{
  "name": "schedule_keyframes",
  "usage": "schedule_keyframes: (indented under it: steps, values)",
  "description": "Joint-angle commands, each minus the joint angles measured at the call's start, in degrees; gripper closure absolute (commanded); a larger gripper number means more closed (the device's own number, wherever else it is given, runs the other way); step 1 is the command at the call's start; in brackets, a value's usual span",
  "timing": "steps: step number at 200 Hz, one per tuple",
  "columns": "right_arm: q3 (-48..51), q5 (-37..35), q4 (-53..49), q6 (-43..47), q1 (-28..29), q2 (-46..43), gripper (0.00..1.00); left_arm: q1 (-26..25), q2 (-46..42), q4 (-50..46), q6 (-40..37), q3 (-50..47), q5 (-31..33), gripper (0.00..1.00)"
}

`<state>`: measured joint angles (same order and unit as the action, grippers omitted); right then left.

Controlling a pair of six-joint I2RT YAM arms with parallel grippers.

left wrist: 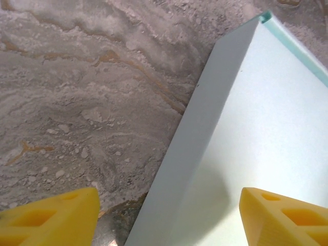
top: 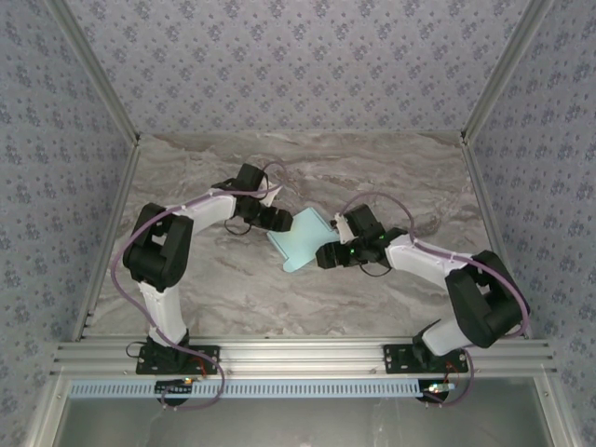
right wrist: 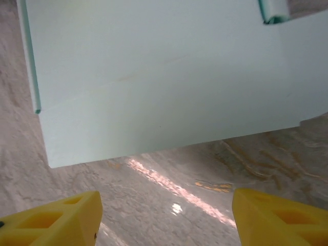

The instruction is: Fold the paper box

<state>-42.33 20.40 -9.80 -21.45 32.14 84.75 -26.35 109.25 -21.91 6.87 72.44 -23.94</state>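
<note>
Between parted jaws, pale paper box (top: 300, 239)

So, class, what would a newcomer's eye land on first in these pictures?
First, the pale turquoise paper box in the middle of the marbled table. Then the two arms flanking it: the left hand at its left edge, the right hand at its right, both open.

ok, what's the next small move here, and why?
Probably close the left gripper on the folded side flap of the paper box: its open jaws straddle that edge, one over the table, one over the card. The right gripper is open, short of the box.
</note>
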Motion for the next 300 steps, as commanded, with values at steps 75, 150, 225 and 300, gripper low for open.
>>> schedule_keyframes:
  steps: [75, 150, 225, 300]
  values:
    - [-1.2, 13.2, 17.7, -11.4, -8.0, 8.5, 0.34, -0.3, -2.8, 5.8, 4.4, -7.2, -12.4, 0.31]
    - [-1.0, 15.6, 18.1, -11.1, -9.8, 10.3, 0.35, 0.2, -4.4, 7.9, 6.7, -8.3, -6.4, 0.19]
    - [4.0, 16.7, 24.0, -14.1, -8.5, 9.9, 0.42, 0.4, -4.9, 7.6, 7.4, -8.4, -4.6, 0.30]
    - [4.4, 20.3, 36.3, -22.7, -8.0, 11.8, 0.77, 0.3, -4.0, 9.4, 9.4, -9.9, -8.3, 0.51]
